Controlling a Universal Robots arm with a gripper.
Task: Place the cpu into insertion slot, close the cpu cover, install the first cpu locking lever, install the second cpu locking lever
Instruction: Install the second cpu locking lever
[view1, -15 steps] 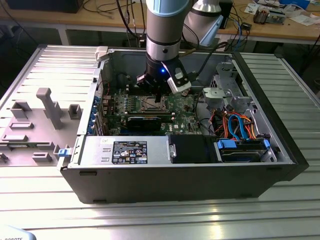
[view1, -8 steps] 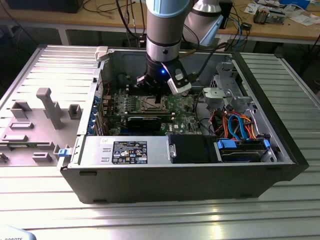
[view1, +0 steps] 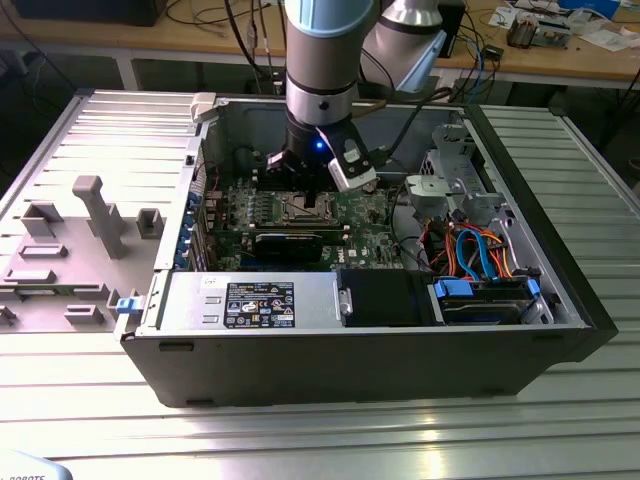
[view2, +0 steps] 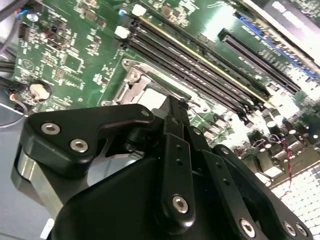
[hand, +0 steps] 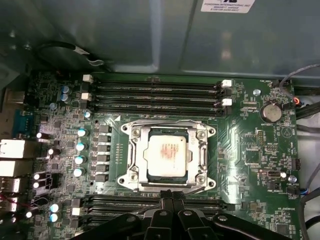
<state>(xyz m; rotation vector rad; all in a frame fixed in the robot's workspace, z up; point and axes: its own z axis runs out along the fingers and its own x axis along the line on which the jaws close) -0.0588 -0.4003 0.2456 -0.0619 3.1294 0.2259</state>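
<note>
The cpu (hand: 167, 152), a square chip with a dull silver top, lies flat in the insertion slot (hand: 131, 172) at the middle of the green motherboard. The cpu cover (hand: 202, 150), a silvery frame with a square window, lies down around the chip. Thin wire levers run along two sides of the socket; I cannot tell whether they are latched. My gripper (hand: 171, 200) hangs just above the board beside the socket, its black fingers together with nothing between them. In the second wrist view the gripper (view2: 177, 106) ends next to the socket's rim (view2: 135, 75). In the exterior view the gripper (view1: 318, 185) is over the slot (view1: 308, 208).
Long memory slots (hand: 155, 95) lie on one side of the socket, more on the other. A black card (view1: 290, 243), a power supply (view1: 250, 300) and a drive bay with cables (view1: 480, 250) stand inside the open case. A grey fixture (view1: 95, 215) stands at the exterior view's left.
</note>
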